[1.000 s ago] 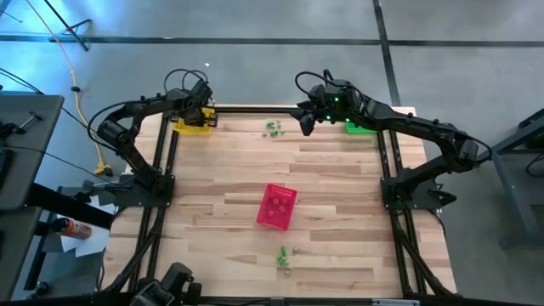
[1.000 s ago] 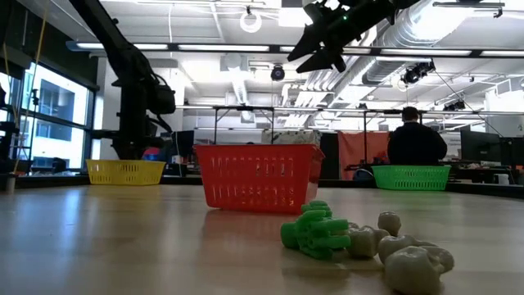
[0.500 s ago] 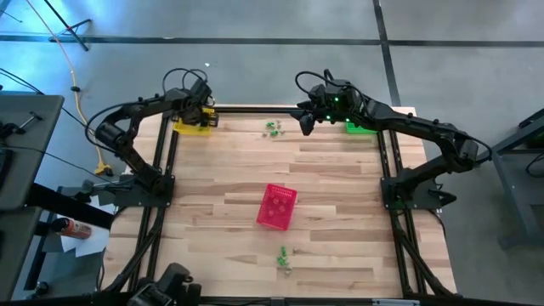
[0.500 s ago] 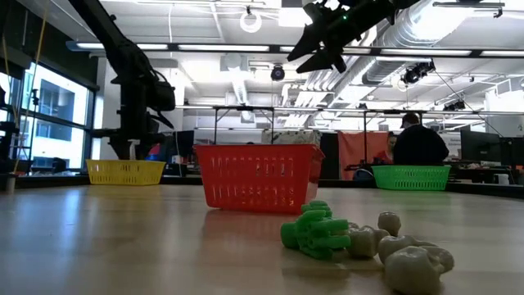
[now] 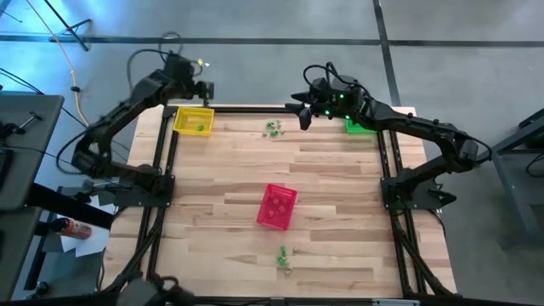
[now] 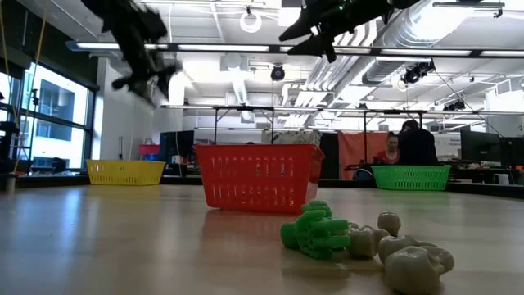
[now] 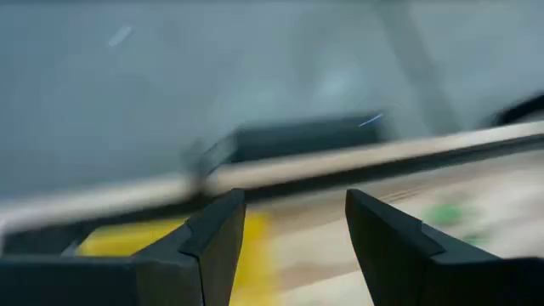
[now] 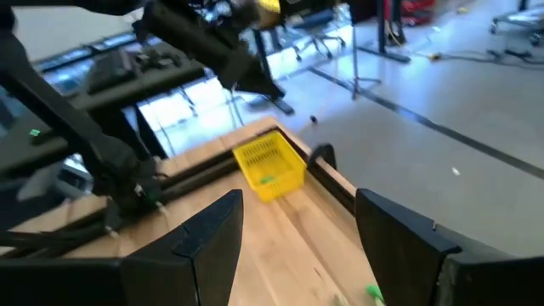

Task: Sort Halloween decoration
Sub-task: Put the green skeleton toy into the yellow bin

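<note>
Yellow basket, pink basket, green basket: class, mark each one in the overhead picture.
Yellow basket (image 5: 193, 121), high view, on its rim.
Pink basket (image 5: 277, 207), high view, on its mesh floor.
Green basket (image 5: 357, 127), high view, on its visible edge beside the right arm.

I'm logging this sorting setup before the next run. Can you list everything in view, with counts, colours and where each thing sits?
Yellow basket: one, far left corner of the table, a green trinket inside.
Green basket: one, far right corner, partly under the right arm.
Pink basket: one, middle of the table.
Far trinkets: small green cluster, far edge between the yellow and green baskets; count unclear.
Near trinkets: small cluster, green and pale pieces, near edge in front of the pink basket.
Table: one, light wood.
People: two, in the room behind the green basket.
Left tool: open, raised beyond the yellow basket.
Right tool: open, raised near the far trinkets.
</note>
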Available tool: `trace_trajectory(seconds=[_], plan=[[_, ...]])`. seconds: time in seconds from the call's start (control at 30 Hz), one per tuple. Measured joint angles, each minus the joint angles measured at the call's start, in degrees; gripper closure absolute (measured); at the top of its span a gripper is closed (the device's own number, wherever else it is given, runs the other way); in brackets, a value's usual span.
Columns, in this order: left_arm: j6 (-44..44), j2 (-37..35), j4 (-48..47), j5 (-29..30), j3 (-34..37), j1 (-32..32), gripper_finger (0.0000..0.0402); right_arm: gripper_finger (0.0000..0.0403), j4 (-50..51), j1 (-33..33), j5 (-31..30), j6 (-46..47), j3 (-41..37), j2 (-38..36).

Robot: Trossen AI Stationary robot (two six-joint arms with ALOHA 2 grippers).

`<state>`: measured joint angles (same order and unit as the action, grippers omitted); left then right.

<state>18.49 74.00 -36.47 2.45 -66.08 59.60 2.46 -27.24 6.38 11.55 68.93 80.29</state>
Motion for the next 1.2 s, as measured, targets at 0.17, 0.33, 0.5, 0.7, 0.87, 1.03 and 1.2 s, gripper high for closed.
trace_trajectory(seconds=[0.17,0.33,0.5,0.7,0.87,1.03,1.2], plan=[[-4.65,-10.31,8.61,-16.32,-0.32,-5.24,0.0208,0.0181,-2.52,0.00,5.81,-0.05,0.00,0.00],[-7.97,-19.77,14.71,-24.92,1.04,-14.47,0.0211,0.0181,-4.98,0.08,15.50,-0.16,0.00,0.00],[-3.28,-26.62,27.14,-20.48,9.70,-24.42,0.0211,0.0181,-7.57,1.12,21.60,-0.04,0.00,0.00],[-2.91,-27.17,46.78,-19.72,20.49,-32.35,0.0211,0.0181,-8.41,3.78,21.72,-0.22,0.00,0.00],[-6.16,-24.78,49.34,-20.16,21.59,-33.49,0.0211,0.0181,-8.42,5.69,21.71,0.25,0.00,0.00],[-6.16,-24.14,48.74,-20.81,21.59,-33.49,0.0211,0.0181,-8.35,7.02,20.28,1.56,0.00,0.00],[-6.16,-24.09,47.61,-20.84,21.59,-33.47,0.0211,0.0181,-8.28,7.04,20.16,3.43,0.00,0.00]])
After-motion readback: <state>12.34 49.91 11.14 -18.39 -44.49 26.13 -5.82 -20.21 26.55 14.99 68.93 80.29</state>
